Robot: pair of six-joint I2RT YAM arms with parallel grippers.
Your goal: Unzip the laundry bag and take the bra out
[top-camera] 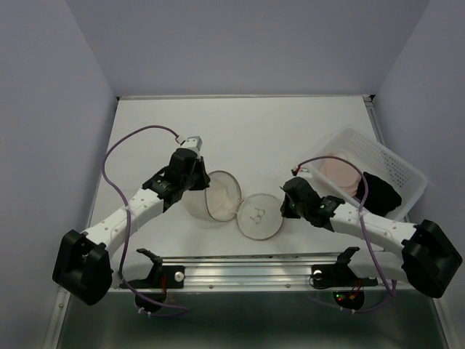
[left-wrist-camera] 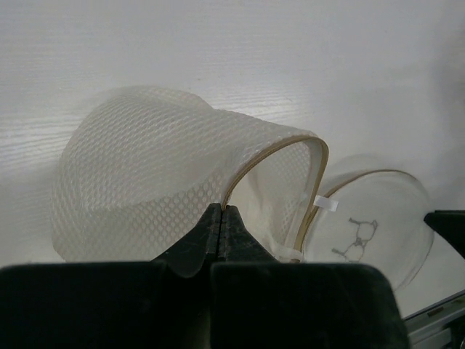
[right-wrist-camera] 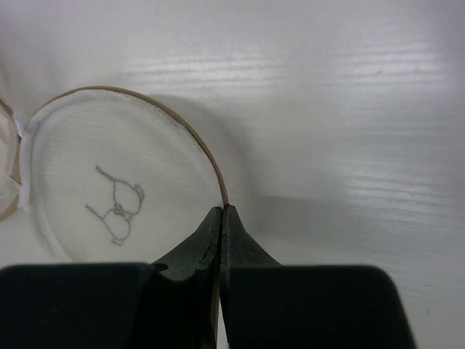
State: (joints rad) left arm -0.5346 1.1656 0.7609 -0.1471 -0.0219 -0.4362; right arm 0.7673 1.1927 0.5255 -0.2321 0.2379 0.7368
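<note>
The laundry bag [top-camera: 221,195] lies unzipped and spread like a clamshell in the middle of the table. Its domed mesh half [left-wrist-camera: 145,167] stands tilted up on the left. Its flat half [right-wrist-camera: 80,156], with the small dark mark, lies on the right. My left gripper [left-wrist-camera: 220,209] is shut on the tan wire rim of the domed half. My right gripper [right-wrist-camera: 221,209] is shut on the rim of the flat half at its right edge. A pale pink item [top-camera: 340,171] lies in the white basket, outside the bag.
The white perforated basket [top-camera: 392,161] stands at the right edge of the table and also holds a dark garment [top-camera: 379,193]. A metal rail [top-camera: 247,270] runs along the near edge between the arm bases. Grey walls enclose the table.
</note>
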